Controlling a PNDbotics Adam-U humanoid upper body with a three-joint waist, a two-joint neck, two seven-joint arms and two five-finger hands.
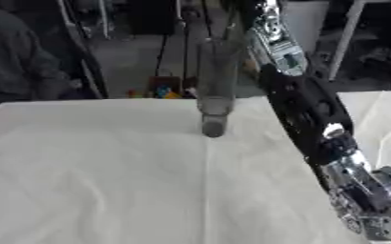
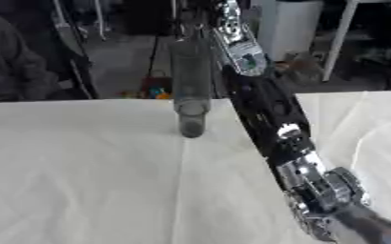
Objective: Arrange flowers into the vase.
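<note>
A clear glass vase (image 2: 190, 90) stands upright near the far edge of my white-clothed table (image 2: 82, 181), tall and narrow, with a thick rounded foot. My right arm (image 2: 270, 119) reaches diagonally from the lower right corner toward the top centre, passing just right of the vase. Its hand shows partly at the picture's top edge.

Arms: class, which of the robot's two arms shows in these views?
The right arm, entering at the lower right and stretching up past the clear vase; the left arm appears in neither view.
</note>
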